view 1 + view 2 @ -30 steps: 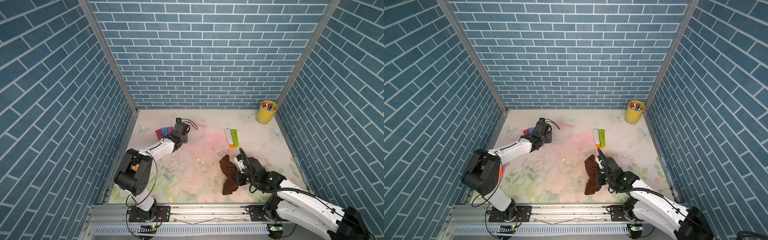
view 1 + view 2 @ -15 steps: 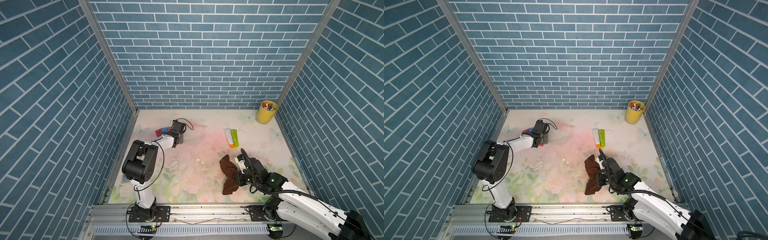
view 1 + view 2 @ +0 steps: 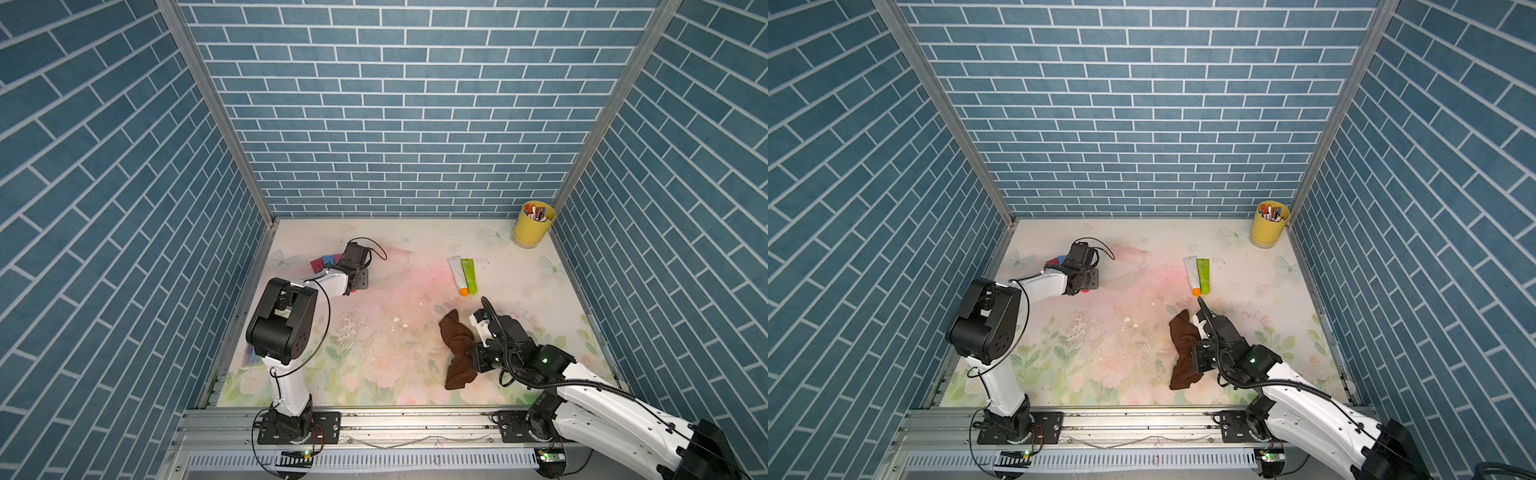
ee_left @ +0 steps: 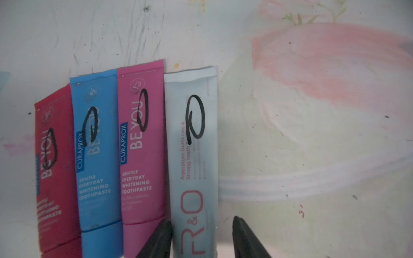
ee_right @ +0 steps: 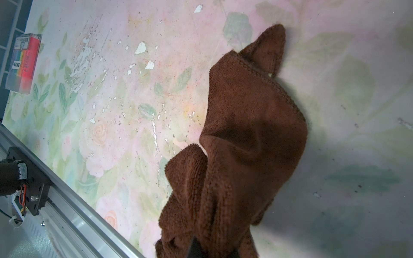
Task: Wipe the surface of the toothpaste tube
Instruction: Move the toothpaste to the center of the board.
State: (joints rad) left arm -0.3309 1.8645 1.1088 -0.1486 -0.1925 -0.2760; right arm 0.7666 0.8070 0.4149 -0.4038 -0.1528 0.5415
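Four toothpaste tubes lie side by side at the back left: red (image 4: 53, 160), blue (image 4: 96, 152), pink (image 4: 140, 145) and pale blue (image 4: 194, 156), each with a black pen loop on it. My left gripper (image 4: 201, 220) is open over the pale blue tube's cap end. One finger (image 4: 161, 239) is against its edge and the other stands apart. In both top views this gripper (image 3: 356, 280) (image 3: 1086, 282) covers the pale tube. My right gripper (image 5: 212, 248) (image 3: 473, 353) is shut on a brown cloth (image 5: 245, 134) (image 3: 457, 345) that trails on the mat.
A white tube with an orange cap (image 3: 456, 272) and a green tube (image 3: 468, 274) lie mid-right. A yellow cup of pens (image 3: 533, 224) stands in the back right corner. A colourful box (image 5: 23, 62) lies by the left wall. The metal rail (image 3: 374, 419) borders the front.
My left arm has moved its elbow right and toward the back, the gripper has settled lower over the tubes, and its jaws have narrowed. The right gripper and cloth have barely moved.
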